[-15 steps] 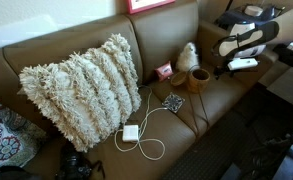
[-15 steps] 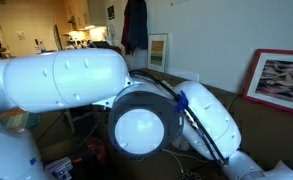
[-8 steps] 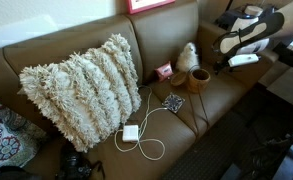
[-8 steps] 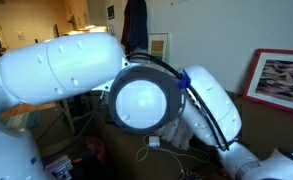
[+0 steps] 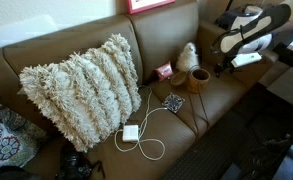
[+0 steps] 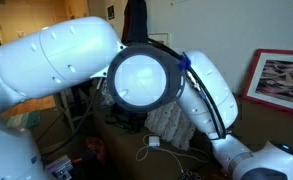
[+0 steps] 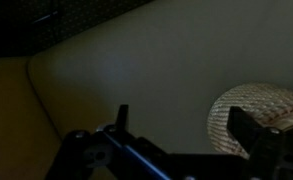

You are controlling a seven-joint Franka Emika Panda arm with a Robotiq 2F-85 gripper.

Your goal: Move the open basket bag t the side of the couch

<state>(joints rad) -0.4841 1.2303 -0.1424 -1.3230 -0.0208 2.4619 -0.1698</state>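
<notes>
Exterior view: brown leather couch (image 5: pixel 216 100). The open basket bag (image 5: pixel 197 80) stands upright on the seat near the right end, just in front of a cream fuzzy cone (image 5: pixel 187 56), with a small pink box (image 5: pixel 164 71) beside it. A shaggy pillow (image 5: pixel 83 90) leans on the backrest further left. A white charger with cable (image 5: pixel 131 132) lies on the seat. The robot arm (image 5: pixel 248 28) hangs above and right of the basket, not touching it.

Exterior view: the arm (image 6: pixel 136 80) fills most of the frame. Pillow (image 6: pixel 171 122) partly seen behind it; basket hidden.

Wrist view: dark. The gripper (image 7: pixel 166 140) is spread wide and holds nothing. Basket (image 7: pixel 248 105) at right edge, partly behind one finger (image 7: pixel 258 135), sitting on couch leather (image 7: pixel 136 70).
</notes>
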